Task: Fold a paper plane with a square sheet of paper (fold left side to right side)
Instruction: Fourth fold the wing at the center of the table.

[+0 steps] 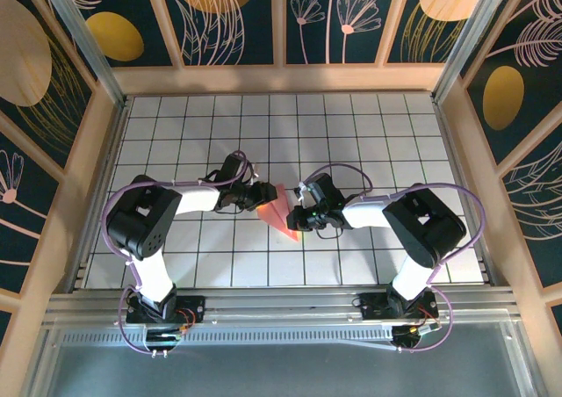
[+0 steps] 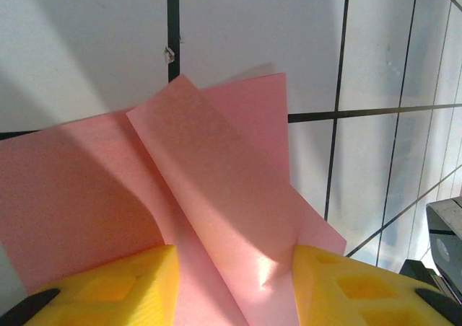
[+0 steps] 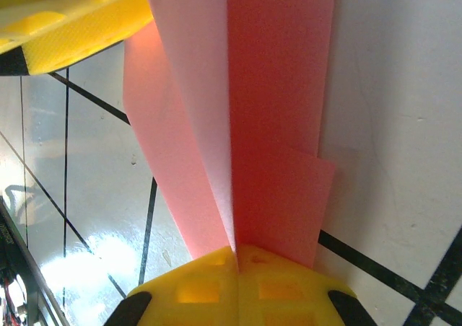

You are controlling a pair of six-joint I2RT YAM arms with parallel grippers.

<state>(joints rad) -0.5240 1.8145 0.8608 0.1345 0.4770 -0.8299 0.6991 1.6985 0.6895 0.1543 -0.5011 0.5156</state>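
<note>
The pink-red paper (image 1: 283,217) lies near the middle of the tiled table (image 1: 378,133), folded into a narrow wedge whose point faces near and slightly right. It sits between the two grippers. In the left wrist view the paper (image 2: 86,196) lies flat on the tiles, and one long flap stands up from it with a straight edge running diagonally. The far corners of the paper end just past a black grid line. In the right wrist view a sharp crease divides the paper (image 3: 281,124) into a paler panel on the left and a deeper red one on the right. The right panel has a stepped lower corner resting on the tile.

White tiles stretch well away from the paper on the far side and to the left and right, up to the wooden frame (image 1: 105,142). On the near side only a couple of tile rows separate it from the metal rail (image 1: 281,302).

The left gripper (image 1: 266,197) reaches in from the left. Its yellow fingers (image 2: 108,290) are partly spread, with the raised flap running between them. I cannot tell if they press on it. The right gripper (image 1: 301,214) comes in from the right, and its jaws (image 3: 237,268) are pinched together on the crease. A finger of the left gripper (image 3: 79,30) sits at the paper's far end.
</note>
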